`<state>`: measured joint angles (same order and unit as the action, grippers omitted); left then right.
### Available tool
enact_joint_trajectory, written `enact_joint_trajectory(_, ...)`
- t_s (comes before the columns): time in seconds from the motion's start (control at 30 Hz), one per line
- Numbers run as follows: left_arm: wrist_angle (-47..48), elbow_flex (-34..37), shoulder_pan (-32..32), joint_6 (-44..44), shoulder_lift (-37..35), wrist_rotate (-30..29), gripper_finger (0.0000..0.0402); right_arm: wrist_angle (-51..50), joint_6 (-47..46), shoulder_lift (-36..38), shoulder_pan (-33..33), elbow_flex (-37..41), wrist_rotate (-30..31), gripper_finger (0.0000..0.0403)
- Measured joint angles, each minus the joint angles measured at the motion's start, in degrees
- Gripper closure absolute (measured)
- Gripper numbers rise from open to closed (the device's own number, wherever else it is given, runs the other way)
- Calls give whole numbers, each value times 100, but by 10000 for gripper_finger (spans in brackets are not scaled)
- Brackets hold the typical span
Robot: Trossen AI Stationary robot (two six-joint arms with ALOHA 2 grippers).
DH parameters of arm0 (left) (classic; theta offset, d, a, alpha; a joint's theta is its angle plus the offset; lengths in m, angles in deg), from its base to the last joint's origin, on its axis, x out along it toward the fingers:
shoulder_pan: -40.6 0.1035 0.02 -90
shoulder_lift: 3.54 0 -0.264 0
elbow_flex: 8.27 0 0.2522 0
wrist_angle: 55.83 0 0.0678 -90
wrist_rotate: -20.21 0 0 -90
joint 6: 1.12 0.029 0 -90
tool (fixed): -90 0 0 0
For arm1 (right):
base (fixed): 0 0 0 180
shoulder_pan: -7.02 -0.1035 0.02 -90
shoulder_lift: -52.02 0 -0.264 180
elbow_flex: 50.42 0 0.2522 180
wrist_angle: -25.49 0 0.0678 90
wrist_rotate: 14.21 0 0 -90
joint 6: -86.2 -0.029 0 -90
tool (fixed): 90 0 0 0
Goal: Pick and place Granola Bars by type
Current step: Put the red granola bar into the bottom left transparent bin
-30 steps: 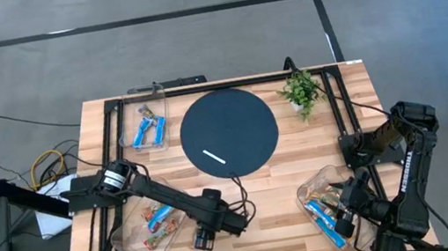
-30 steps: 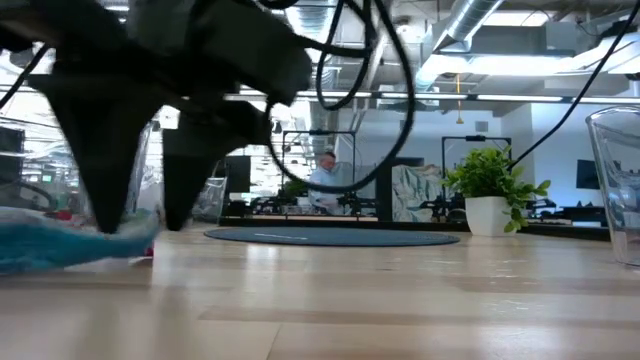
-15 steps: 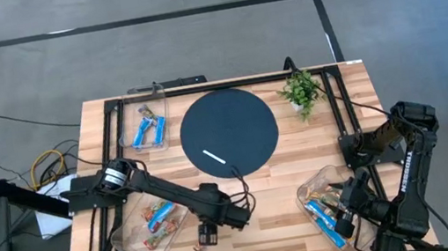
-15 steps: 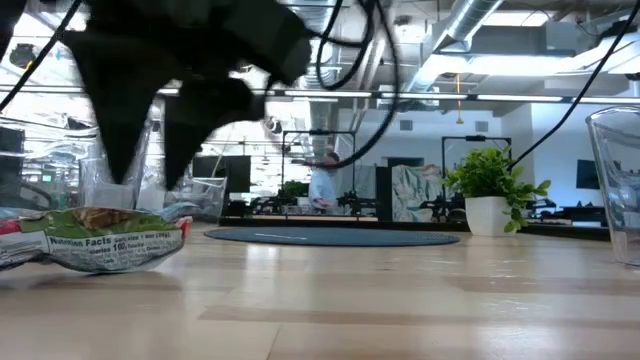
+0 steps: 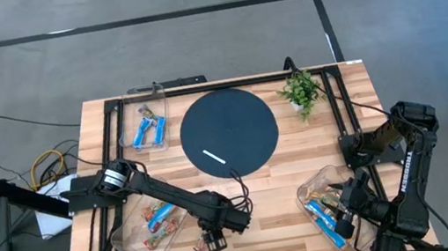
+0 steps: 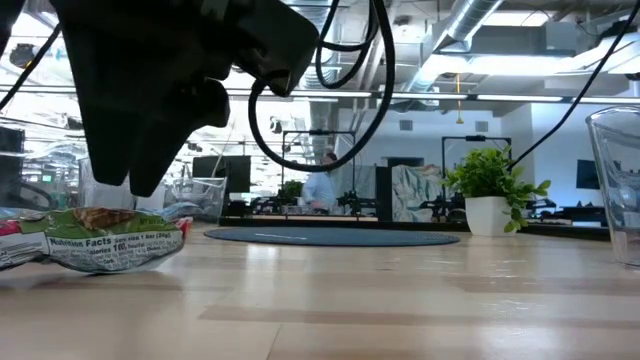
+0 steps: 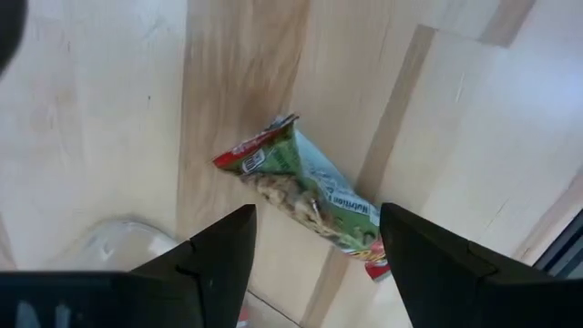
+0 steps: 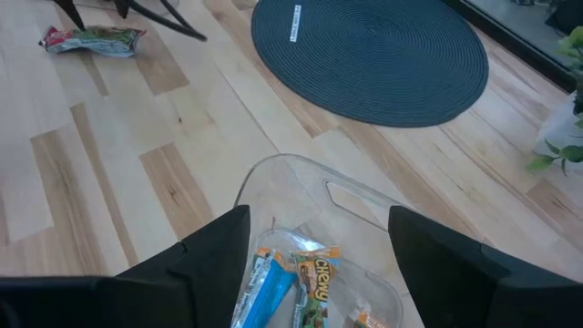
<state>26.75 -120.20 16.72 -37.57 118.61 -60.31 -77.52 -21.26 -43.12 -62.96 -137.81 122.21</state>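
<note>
Granola bars sit in 3 clear trays on the counter (image 5: 298,145): far left (image 5: 145,124), near left (image 5: 146,230) and near right (image 5: 329,203). 1 green-and-red bar (image 7: 305,196) lies loose on the wood near the front edge, right of the near-left tray. The left gripper (image 7: 310,239) hovers above it, jaws open and empty. The right gripper (image 8: 314,239) waits over the near-right tray, jaws open.

We see one granola bar (image 5: 201,248) on the worktop (image 5: 266,226) below the left gripper (image 5: 215,243), at the round mat's (image 5: 229,132) seven o'clock.
</note>
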Motion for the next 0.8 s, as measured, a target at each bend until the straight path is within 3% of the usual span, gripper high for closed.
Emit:
enact_joint_trajectory(0.27,14,0,23,-401,0,-225,173,0,-2,0,0,0,0,149)
enact_joint_trajectory(0.6,-208,411,17,-597,-15,136,173,4,-2,0,0,0,-2,149)
enact_joint_trajectory(0.8,-186,452,-57,-570,-15,-17,173,-6,-2,0,0,0,2,149)
